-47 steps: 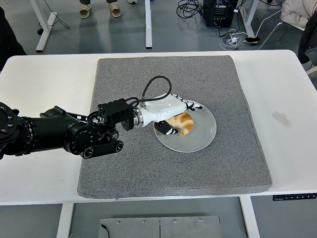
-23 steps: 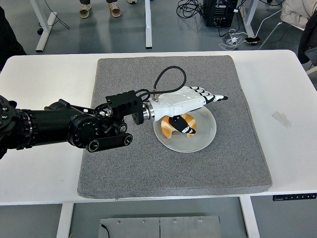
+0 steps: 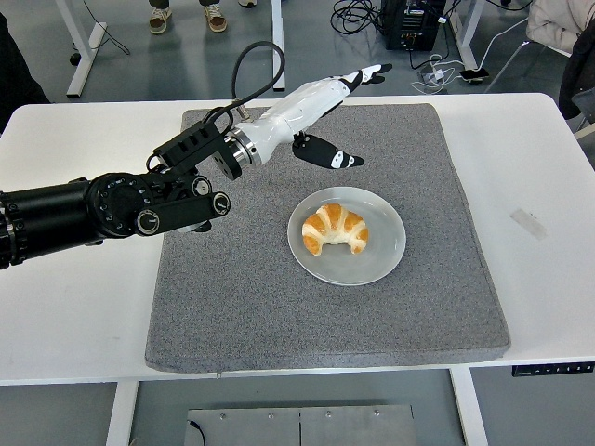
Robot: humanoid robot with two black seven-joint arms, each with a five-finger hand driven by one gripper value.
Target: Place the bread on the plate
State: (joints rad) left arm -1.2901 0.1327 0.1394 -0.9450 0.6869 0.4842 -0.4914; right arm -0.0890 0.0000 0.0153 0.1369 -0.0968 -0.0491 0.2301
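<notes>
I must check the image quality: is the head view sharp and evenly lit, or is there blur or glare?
Head view: sharp throughout; the golden croissant and round white plate show crisp edges; light is soft and even, shadows faint on the grey felt mat; the raised left hand shows no motion blur; no strong glare.

The left arm (image 3: pixel 102 206) is matte black, built of stout cylindrical segments with round silver-centred joint caps and small screws on its side; a blocky, ribbed black wrist housing (image 3: pixel 191 147) joins it to a bright metal collar. Beyond the collar the robot hand (image 3: pixel 311 104) has a glossy white shell; its fingers (image 3: pixel 370 72) are banded black and white, and the thumb (image 3: pixel 327 152) is mostly black with white patches near its tip; a thick black cable (image 3: pixel 244 63) loops up from the wrist in an arch.
</notes>
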